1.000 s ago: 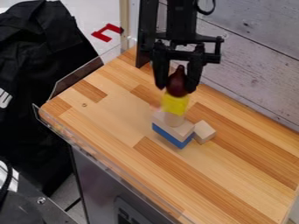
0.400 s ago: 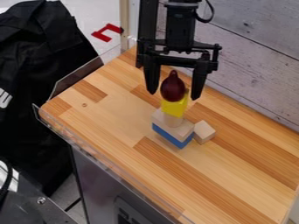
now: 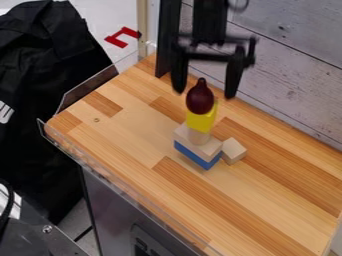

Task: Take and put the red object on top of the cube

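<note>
The blue block (image 3: 194, 154) gives the stack a broad footing under the pale block (image 3: 209, 149) and wooden cylinder (image 3: 198, 136). On them, the yellow cube (image 3: 201, 122) bears the dark-red egg-shaped object (image 3: 200, 99), upright, apparently balanced unaided. The black gripper (image 3: 205, 94) hangs tips-down, fingers apart, probably clear of it.

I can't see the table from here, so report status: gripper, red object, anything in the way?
Gripper open above the stack. Dark red object on yellow cube. No obstruction seen.
</note>
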